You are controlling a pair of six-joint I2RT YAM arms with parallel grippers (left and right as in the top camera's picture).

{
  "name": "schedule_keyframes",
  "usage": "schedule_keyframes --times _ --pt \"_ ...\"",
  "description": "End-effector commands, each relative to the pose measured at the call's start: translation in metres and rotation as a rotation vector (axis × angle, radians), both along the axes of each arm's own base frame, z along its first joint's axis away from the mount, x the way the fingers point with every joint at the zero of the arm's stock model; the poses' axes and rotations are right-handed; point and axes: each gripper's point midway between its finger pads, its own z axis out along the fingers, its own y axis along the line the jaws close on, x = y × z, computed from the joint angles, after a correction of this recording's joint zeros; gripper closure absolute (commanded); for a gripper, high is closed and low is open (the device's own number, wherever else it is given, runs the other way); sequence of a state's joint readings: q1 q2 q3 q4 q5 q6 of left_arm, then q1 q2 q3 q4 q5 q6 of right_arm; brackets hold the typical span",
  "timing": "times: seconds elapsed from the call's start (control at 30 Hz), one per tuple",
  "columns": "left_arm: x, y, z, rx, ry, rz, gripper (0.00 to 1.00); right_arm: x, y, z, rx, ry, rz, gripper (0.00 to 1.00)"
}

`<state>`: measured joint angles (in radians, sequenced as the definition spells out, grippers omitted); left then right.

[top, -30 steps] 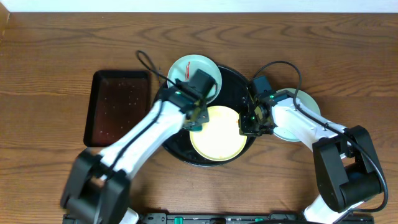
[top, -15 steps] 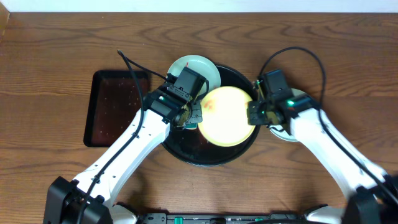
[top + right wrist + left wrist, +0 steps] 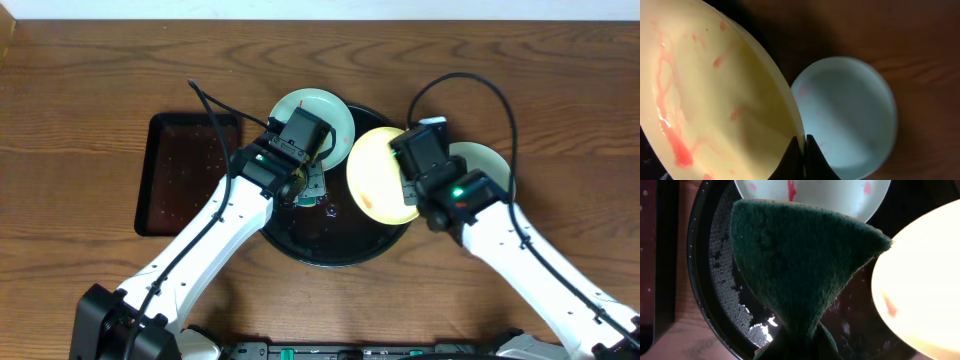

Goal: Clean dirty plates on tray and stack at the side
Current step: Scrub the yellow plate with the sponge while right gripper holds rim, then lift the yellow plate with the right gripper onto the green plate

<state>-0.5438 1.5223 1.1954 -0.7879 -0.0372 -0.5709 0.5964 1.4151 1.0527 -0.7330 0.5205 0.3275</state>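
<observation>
My right gripper (image 3: 802,142) is shut on the rim of the pale yellow plate (image 3: 378,177), which is lifted and tilted over the right side of the round black tray (image 3: 300,245). Red smears show on its face in the right wrist view (image 3: 700,100). My left gripper (image 3: 308,185) is shut on a dark green sponge (image 3: 800,265) above the tray's left part. A pale blue-green plate (image 3: 305,108) with red smears lies on the tray's far rim. Another pale blue-green plate (image 3: 487,165) lies on the table right of the tray, also in the right wrist view (image 3: 850,115).
A smaller rectangular black tray (image 3: 188,172) lies on the wooden table left of the round tray. The round tray's floor is wet with droplets (image 3: 732,305). Both arms reach in from the front edge.
My right gripper has lifted the yellow plate off the tray floor and carried it right, tilting it up. My left gripper with the sponge has drawn back slightly left.
</observation>
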Motion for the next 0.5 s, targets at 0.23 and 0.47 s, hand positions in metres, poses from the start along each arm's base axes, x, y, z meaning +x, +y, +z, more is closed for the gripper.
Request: schedule_keyframes --times 0.23,0.47 --pt "0.004 0.006 0.003 0.025 -0.021 0.002 0.93 0.001 -0.012 0.064 -0.330 -0.303 -0.075 0.99" --pt "0.003 0.006 0.003 0.025 -0.019 0.002 0.92 -0.004 -0.018 0.091 -0.453 -0.427 -0.130 0.99"
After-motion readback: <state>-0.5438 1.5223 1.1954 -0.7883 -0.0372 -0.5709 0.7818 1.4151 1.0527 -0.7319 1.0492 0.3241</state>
